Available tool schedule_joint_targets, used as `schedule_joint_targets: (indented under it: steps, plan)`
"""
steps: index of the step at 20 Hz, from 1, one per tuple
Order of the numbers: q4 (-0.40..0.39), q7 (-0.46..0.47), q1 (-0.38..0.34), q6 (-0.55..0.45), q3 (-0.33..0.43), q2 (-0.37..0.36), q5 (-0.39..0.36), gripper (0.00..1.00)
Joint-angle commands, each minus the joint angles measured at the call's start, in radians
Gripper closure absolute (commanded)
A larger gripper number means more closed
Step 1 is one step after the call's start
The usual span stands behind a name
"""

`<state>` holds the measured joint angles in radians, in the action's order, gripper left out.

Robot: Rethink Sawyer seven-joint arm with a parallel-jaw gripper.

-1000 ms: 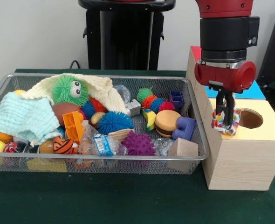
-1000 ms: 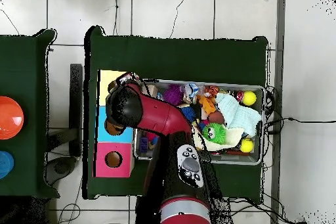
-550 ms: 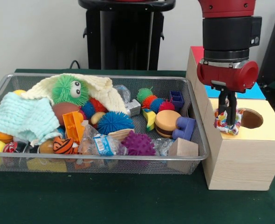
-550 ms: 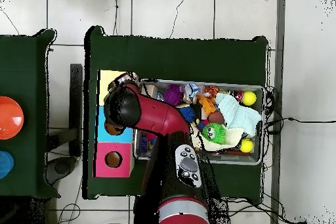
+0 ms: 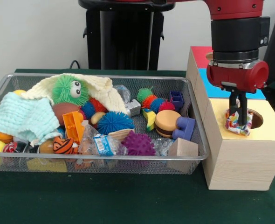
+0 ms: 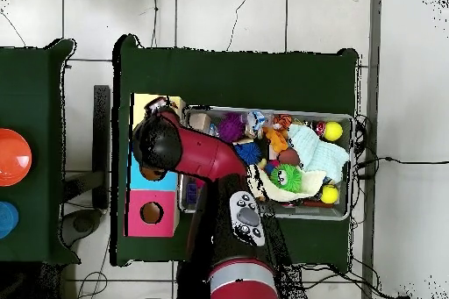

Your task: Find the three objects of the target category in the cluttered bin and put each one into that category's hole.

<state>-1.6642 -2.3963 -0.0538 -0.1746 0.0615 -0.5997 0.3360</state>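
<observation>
My gripper hangs over the yellow top of the wooden box and is shut on a small multicoloured patterned cloth. The cloth sits at the left rim of the round hole in that yellow top, partly over it. In the overhead view the arm's red and black wrist covers the gripper and most of the yellow section. The wire bin to the left of the box holds a mint cloth and a cream cloth among the toys.
The bin also holds a green fuzzy ball with eyes, spiky balls, a toy burger, blocks and wrapped packets. The box has blue and red sections behind the yellow one. The pink section's hole shows from overhead.
My gripper has moved slightly right over the yellow top with the patterned cloth, which was already beside the left rim of the hole. The bin's contents have not moved.
</observation>
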Motion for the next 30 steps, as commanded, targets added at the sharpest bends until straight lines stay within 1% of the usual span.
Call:
schedule_joint_targets:
  steps: [1, 3, 9, 15, 20, 24, 28, 30]
  plan:
    - [-0.166, -0.189, -0.028, 0.010, 0.152, 0.063, 0.050, 1.00]
    - [-0.183, -0.197, -0.037, 0.000, 0.176, 0.058, 0.070, 1.00]
    - [-0.177, -0.190, -0.014, -0.022, 0.147, 0.056, 0.095, 1.00]
    - [-0.170, -0.164, -0.017, -0.019, 0.132, 0.072, 0.086, 1.00]
    - [-0.144, -0.151, 0.006, -0.040, 0.081, 0.102, 0.074, 1.00]
    - [-0.118, -0.130, 0.012, -0.020, 0.054, 0.137, 0.054, 1.00]
    - [-0.089, -0.117, 0.040, -0.063, 0.007, 0.143, 0.048, 1.00]
    - [-0.091, -0.115, 0.048, -0.061, -0.001, 0.151, 0.045, 1.00]
